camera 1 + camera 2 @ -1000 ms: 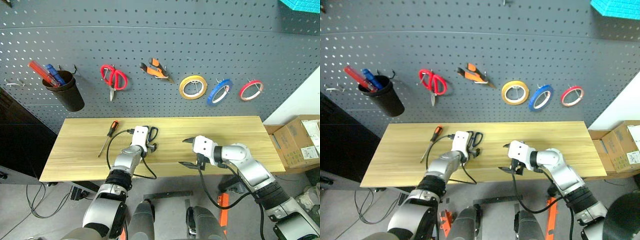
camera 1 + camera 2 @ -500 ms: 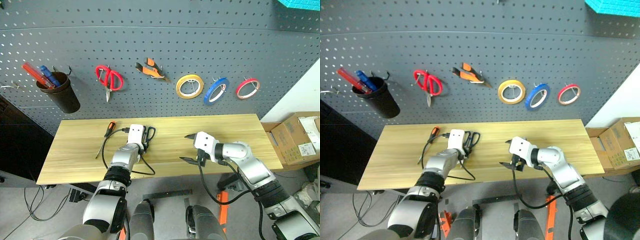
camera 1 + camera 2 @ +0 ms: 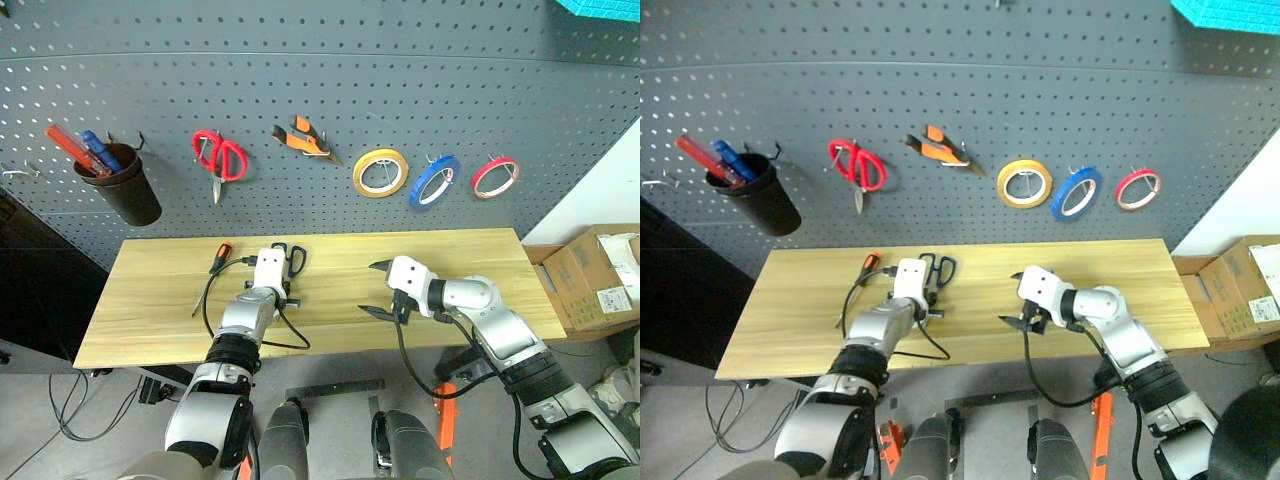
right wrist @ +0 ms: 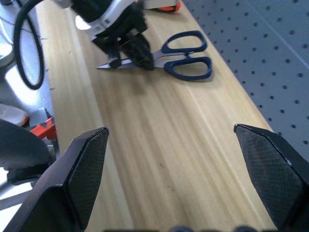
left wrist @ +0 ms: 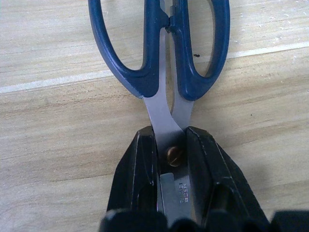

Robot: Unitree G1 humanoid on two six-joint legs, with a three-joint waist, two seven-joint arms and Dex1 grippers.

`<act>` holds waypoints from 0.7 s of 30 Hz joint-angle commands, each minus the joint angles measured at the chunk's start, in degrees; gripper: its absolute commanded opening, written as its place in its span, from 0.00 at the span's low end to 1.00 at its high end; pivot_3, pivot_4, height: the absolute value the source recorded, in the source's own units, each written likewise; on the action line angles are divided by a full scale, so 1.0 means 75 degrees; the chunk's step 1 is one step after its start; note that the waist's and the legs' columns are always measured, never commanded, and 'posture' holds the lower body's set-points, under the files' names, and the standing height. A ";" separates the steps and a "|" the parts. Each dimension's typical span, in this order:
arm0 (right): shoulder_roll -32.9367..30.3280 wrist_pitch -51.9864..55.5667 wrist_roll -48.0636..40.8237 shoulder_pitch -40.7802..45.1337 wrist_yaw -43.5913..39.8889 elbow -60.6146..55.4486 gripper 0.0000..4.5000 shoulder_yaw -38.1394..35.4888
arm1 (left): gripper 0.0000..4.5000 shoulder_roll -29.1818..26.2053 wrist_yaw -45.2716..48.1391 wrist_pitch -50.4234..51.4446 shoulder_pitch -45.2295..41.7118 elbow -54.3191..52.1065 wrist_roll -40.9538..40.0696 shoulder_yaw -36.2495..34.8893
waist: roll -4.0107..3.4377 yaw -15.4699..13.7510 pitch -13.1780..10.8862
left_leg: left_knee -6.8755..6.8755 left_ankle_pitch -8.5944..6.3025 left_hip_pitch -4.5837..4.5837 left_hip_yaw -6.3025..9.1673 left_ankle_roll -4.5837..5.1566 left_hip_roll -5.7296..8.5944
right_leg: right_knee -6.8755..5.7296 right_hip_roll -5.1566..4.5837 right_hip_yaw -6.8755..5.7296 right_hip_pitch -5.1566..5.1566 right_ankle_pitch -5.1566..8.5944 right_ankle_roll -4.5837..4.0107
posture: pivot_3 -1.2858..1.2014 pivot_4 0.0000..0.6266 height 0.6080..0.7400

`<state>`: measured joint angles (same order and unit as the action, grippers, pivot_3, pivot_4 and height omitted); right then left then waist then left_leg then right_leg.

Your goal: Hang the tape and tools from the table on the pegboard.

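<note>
1. Your left gripper (image 5: pixel 171 164) is clamped on the scissors (image 5: pixel 164 53): both black fingers (image 5: pixel 140 169) press the blades at the brass pivot screw, one on each side.
2. The scissors lie flat on the table (image 3: pixel 150 300), blue-black handles pointing toward the pegboard (image 3: pixel 320 90), blade tips showing just behind your fingers in the right wrist view.
3. Your right gripper (image 3: pixel 380 290) hangs above the table's middle with its jaws spread wide and nothing between them, well apart from the scissors.
4. The screwdriver (image 3: pixel 208 275) lies on the table to the left of your left gripper, orange handle toward the pegboard, tip toward the front edge.
5. The pliers (image 3: pixel 305 140) already hang on the pegboard, between the red scissors (image 3: pixel 220 158) and the yellow roll (image 3: pixel 380 173).
6. The blue tape (image 3: pixel 437 180) hangs on its hook between the yellow roll and the red roll (image 3: pixel 496 176).
7. A black cup (image 3: pixel 125 190) at the left of the pegboard holds a red and a blue pen.
</note>
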<state>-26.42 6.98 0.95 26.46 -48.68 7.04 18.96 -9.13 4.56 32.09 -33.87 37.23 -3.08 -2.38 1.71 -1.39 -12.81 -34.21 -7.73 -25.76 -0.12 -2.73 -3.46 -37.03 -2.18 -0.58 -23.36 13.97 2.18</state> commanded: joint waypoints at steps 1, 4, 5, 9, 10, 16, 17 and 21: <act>0.0075 0.0168 -0.0280 0.0068 0.0043 -0.0539 1.00 -0.0353 | 0.13 -0.0153 0.0195 0.0055 0.0493 -0.0934 0.0188 0.0258 | 0.0001 0.0007 0.0001 | 0.0001 -0.0001 0.0000 0.0000 -0.0002 0.0000 | 0.0000 0.0000 -0.0001 0.0000 0.0000 0.0001 | 0.55 0.28 1.00; 0.0304 0.0302 -0.0531 -0.0001 0.0160 -0.0864 1.00 -0.0541 | 0.13 -0.0302 0.0410 0.0032 0.1081 -0.2122 0.0209 0.0399 | 0.0001 0.0005 0.0005 | 0.0014 -0.0003 -0.0002 -0.0003 -0.0007 -0.0003 | -0.0001 0.0002 0.0000 -0.0011 -0.0001 0.0000 | 0.56 0.24 1.00; 0.0417 0.0394 -0.0681 -0.0057 0.0199 -0.1054 1.00 -0.0615 | 0.13 -0.0325 0.0535 -0.0178 0.1366 -0.2603 0.0102 0.0348 | 0.0005 -0.0005 0.0010 | 0.0018 -0.0003 -0.0003 -0.0002 -0.0008 -0.0003 | -0.0001 0.0003 0.0000 -0.0013 -0.0001 0.0001 | 0.57 0.24 1.00; 0.0911 0.0915 -0.1374 -0.0265 0.0343 -0.1729 1.00 -0.0850 | 0.13 -0.0781 0.0974 -0.0832 0.2357 -0.3874 0.0221 0.0430 | 0.0012 -0.0028 0.0020 | 0.0025 -0.0006 -0.0006 0.0001 -0.0017 -0.0010 | -0.0003 0.0010 -0.0005 -0.0019 -0.0022 -0.0035 | 0.58 0.19 1.00; 0.1096 0.1195 -0.1667 -0.0320 0.0410 -0.1954 1.00 -0.0926 | 0.13 -0.0927 0.0986 -0.0986 0.2635 -0.4155 0.0271 0.0364 | 0.0020 -0.0038 0.0054 | 0.0025 -0.0006 -0.0007 0.0001 -0.0018 -0.0011 | -0.0001 0.0011 -0.0006 -0.0020 -0.0022 -0.0036 | 0.58 0.19 1.00; 0.1815 0.2384 -0.3060 -0.0538 0.0810 -0.3011 1.00 -0.1440 | 0.13 -0.1568 0.1208 -0.1842 0.3767 -0.5736 0.0200 -0.0075 | 0.0037 -0.0149 0.0196 | 0.0026 -0.0016 -0.0007 -0.0012 -0.0038 -0.0018 | 0.0010 0.0006 -0.0003 -0.0023 -0.0022 -0.0041 | 0.60 0.12 1.00; 0.1829 0.2435 -0.3148 -0.0550 0.0829 -0.3095 1.00 -0.1476 | 0.13 -0.1588 0.1229 -0.1931 0.3839 -0.5888 0.0153 -0.0151 | 0.0044 -0.0223 0.0226 | 0.0026 -0.0024 -0.0007 -0.0013 -0.0052 -0.0018 | 0.0012 0.0005 -0.0004 -0.0024 -0.0024 -0.0044 | 0.60 0.12 1.00; 0.1957 0.2488 -0.3640 -0.0570 0.0895 -0.3272 1.00 -0.1697 | 0.13 -0.1597 0.1266 -0.2539 0.4033 -0.6566 -0.0051 -0.0545 | 0.0060 -0.0424 0.0363 | 0.0025 -0.0042 -0.0009 -0.0038 -0.0080 -0.0029 | 0.0021 -0.0002 -0.0007 -0.0025 -0.0001 -0.0085 | 0.61 0.10 1.00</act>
<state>-11.93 25.56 -23.99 21.97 -42.26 -14.81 8.02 -20.84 13.68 16.50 -3.39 -6.95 -2.43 -4.76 2.17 -4.57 -10.09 -34.02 -8.05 -25.82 -0.46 -3.32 -3.69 -36.87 -2.21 -0.62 -23.55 13.96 1.54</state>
